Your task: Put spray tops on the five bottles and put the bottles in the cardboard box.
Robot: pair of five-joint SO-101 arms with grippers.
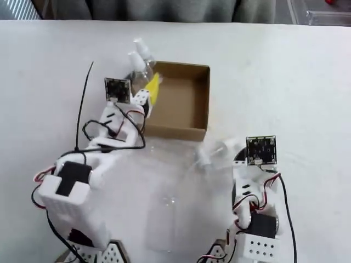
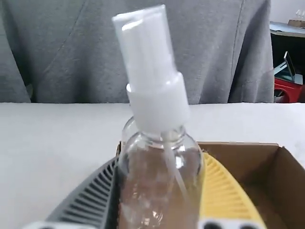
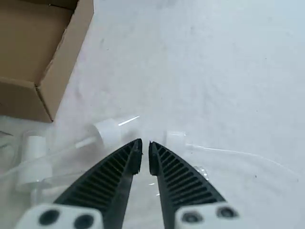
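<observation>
White worktop [image 1: 285,82]: left pincer [image 2: 161,164] grasping capped bottle [image 2: 152,195] by cardboard box [image 1: 175,131]; right pincer [image 3: 145,145] clenched empty near spray tops [image 3: 110,130].

The cardboard box [image 1: 175,132] is open at the top. Its right and far sides face bare table [image 1: 285,82], so a gripper could come in from there. The left side is blocked: the left gripper [image 2: 161,160] holds a bottle [image 1: 140,68] just over the far left corner. By the near right corner, loose spray tops [image 1: 207,156] lie directly in front of the right gripper [image 3: 144,145], whose jaws are almost together.
</observation>
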